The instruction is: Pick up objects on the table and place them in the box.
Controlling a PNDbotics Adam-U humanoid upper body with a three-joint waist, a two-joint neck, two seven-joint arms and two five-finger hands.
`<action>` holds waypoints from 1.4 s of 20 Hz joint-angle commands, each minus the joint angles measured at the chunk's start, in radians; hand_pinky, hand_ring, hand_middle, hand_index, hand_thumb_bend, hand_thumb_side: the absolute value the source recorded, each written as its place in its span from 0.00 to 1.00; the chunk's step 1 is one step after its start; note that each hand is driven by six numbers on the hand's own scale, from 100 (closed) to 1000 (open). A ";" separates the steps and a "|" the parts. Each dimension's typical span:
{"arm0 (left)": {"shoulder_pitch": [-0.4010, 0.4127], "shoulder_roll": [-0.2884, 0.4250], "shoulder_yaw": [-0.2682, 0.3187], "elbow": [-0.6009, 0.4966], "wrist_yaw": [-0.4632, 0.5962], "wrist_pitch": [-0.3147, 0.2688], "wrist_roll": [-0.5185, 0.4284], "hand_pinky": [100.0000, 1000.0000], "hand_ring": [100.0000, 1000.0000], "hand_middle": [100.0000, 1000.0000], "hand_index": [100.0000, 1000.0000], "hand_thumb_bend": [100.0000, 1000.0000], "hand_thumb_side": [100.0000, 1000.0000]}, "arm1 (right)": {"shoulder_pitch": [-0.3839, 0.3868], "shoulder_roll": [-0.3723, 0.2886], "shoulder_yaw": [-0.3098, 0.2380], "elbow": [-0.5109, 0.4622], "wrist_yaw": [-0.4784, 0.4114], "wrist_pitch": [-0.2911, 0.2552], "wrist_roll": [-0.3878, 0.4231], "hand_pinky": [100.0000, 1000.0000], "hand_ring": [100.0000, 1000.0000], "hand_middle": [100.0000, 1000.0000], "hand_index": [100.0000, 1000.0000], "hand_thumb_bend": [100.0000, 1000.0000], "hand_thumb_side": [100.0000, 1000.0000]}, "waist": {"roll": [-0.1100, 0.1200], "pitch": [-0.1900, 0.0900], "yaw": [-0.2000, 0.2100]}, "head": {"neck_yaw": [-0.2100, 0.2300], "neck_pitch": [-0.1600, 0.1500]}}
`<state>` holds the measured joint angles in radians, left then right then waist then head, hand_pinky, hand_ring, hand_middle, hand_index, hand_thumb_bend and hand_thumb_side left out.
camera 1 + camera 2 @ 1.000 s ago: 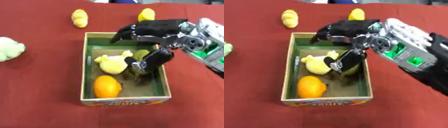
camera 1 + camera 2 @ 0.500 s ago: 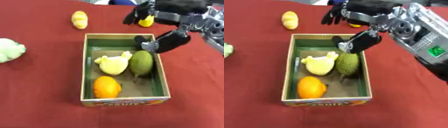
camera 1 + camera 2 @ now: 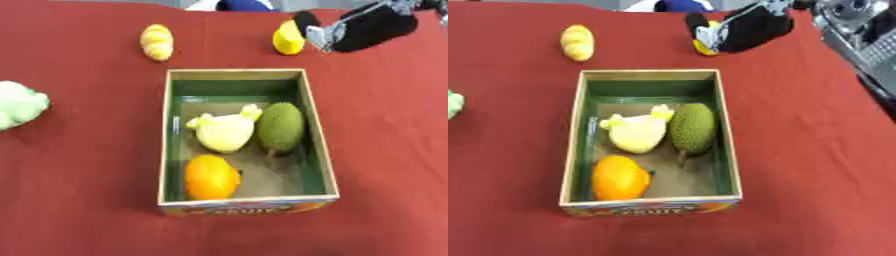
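Observation:
An open box point(image 3: 234, 74) with green inner walls stands mid-table. In it lie an orange point(image 3: 211, 176), a pale yellow fruit point(image 3: 224, 131) and a bumpy green fruit point(image 3: 280, 127). My right hand point(image 3: 372, 26) hovers at the far right, just right of a small yellow fruit point(image 3: 287, 39); in the right eye view it covers part of that fruit. Its grip is blurred. A yellow ridged item point(image 3: 157, 42) lies at the far left of the box. A pale green and white lump point(image 3: 19, 104) sits at the left edge. My left hand shows nowhere.
The table is covered in a red cloth point(image 3: 87, 190). My right forearm, silver and black with a green part, runs down the right edge in the right eye view point(image 3: 866, 40). A dark blue shape point(image 3: 245, 5) shows beyond the far edge.
My right hand has risen out of the box and drawn back to the far right, beside the small yellow fruit. The green fruit stays lying in the box.

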<state>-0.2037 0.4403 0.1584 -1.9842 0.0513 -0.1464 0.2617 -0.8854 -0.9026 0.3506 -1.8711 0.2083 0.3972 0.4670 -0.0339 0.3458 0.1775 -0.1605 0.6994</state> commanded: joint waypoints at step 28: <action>-0.019 0.031 0.007 -0.016 0.002 -0.001 -0.004 0.75 0.63 0.64 0.83 0.00 0.59 | -0.092 0.115 -0.014 0.514 0.232 -0.191 0.061 0.84 0.87 0.85 0.92 0.00 0.10 | 0.010 0.025 0.017 | -0.010 -0.083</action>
<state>-0.2120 0.4410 0.1582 -1.9842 0.0525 -0.1451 0.2599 -0.9587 -0.7690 0.3539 -1.3615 0.4310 0.2080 0.5253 -0.0281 0.3894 0.1959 -0.1732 0.6317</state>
